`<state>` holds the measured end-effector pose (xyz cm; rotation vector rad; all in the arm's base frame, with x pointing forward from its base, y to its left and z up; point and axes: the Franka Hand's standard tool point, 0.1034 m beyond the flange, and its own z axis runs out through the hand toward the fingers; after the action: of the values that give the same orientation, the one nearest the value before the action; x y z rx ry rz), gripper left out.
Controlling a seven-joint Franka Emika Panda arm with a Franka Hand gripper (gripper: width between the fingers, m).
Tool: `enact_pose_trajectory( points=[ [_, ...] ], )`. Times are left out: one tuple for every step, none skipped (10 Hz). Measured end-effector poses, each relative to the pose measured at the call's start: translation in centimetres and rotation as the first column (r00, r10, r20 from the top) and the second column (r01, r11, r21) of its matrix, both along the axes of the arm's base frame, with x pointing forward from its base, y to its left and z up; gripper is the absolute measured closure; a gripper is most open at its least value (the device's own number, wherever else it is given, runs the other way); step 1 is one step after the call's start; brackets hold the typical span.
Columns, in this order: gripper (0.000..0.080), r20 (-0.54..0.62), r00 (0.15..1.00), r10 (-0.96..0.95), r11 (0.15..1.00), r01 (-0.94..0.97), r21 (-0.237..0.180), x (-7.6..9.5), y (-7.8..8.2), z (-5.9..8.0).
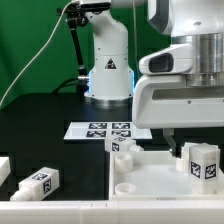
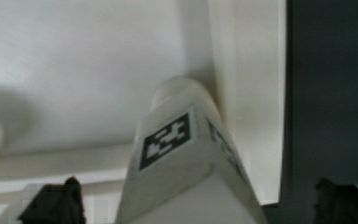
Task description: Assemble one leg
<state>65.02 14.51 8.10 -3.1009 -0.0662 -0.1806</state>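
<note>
Nearest the exterior camera, a white wall (image 1: 60,205) runs along the front edge of the black worktop (image 1: 40,120). Just behind it, toward the front corner on the exterior view's left, lies a loose white peg (image 1: 38,183) on its side, tag facing forward; another white piece (image 1: 3,168) is cut off by the frame edge there.

White square panel (image 1: 150,172) sits at the front on the exterior view's right, rim raised. One tagged peg (image 1: 122,145) lies at its back corner; a second tagged peg (image 1: 203,161) stands upright further toward the exterior view's right.

Marker board (image 1: 100,130) lies flat mid-worktop, in front of the arm's base (image 1: 108,75).

Gripper body fills the exterior view's upper right; fingertips visible below it.

Wrist view: the leg (image 2: 181,150) lies between the two dark fingertips (image 2: 53,200), tag toward the camera, over the white panel surface. Gripper (image 2: 197,205) fingers stand apart on either side of the leg; contact cannot be told.
</note>
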Motion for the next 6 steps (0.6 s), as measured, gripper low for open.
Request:
enact_pose_trajectory(
  points=[
    [0.0151, 0.002, 0.997, 0.071, 0.997, -0.071, -0.015, 0.15, -0.08, -0.11],
    [0.0151, 0.004, 0.987, 0.161, 0.987, -0.16, -0.027, 0.29, -0.43, -0.09],
    [0.0243, 0.005, 0.983, 0.183, 0.983, -0.183, -0.03, 0.33, -0.55, -0.09],
    [0.0243, 0.005, 0.983, 0.183, 0.983, -0.183, -0.03, 0.34, -0.53, -0.08],
    [0.038, 0.005, 0.983, 0.181, 0.983, -0.181, -0.029, 0.34, -0.53, -0.08],
    [0.0517, 0.006, 0.984, 0.181, 0.983, -0.181, -0.029, 0.34, -0.54, -0.08]
  ],
)
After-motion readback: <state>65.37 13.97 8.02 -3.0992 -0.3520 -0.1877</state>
